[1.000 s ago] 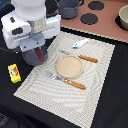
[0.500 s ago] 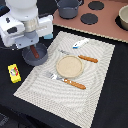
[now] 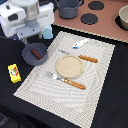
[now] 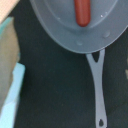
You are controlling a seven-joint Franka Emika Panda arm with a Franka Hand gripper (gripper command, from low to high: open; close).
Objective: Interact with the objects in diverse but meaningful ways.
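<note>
Gripper, its opening impossible to tell, hovers over the frying pan holding the sausage.

Black tabletop, seemingly pink stovetop

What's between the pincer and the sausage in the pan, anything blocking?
Nothing visible. The sausage lies alone in the grey pan, uncovered, and the wrist view looks straight down at it with only the pan's handle and dark table below. The pincer itself is in view; the arm's body doesn't hide the pan's far side in the exterior view.
</note>
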